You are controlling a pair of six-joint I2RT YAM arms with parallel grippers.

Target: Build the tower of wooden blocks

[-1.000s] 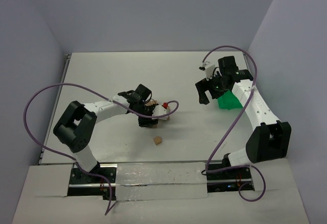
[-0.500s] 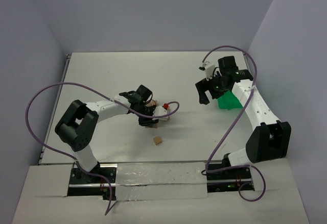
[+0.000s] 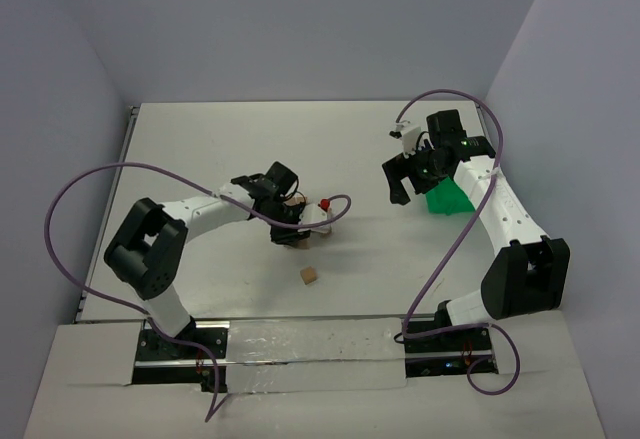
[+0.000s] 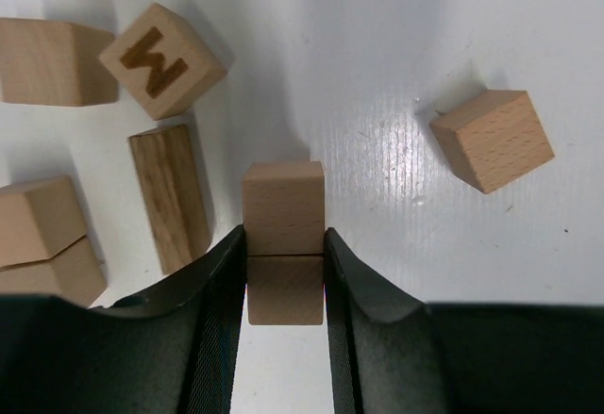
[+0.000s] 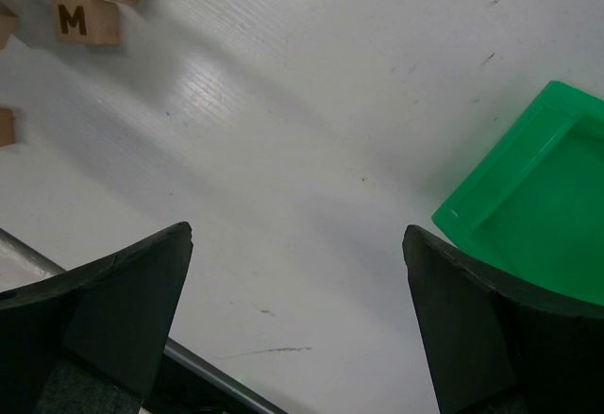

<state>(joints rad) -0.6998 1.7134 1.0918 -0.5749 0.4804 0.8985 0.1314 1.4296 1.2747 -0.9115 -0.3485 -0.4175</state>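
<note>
My left gripper is low over the table's middle, shut on a plain light-brown wooden cube. A like wooden face joins it just beyond; I cannot tell whether that is a second cube under it. Several loose cubes lie to its left, one marked with a dark letter and one of darker wood. A single cube lies apart, also seen in the top view. My right gripper is open and empty, up at the right.
A bright green bin sits on the table beside the right gripper; it also shows in the right wrist view. Lettered cubes show far off in that view. Purple cables loop over both arms.
My left gripper has closed on the cube. The right arm has not moved.
</note>
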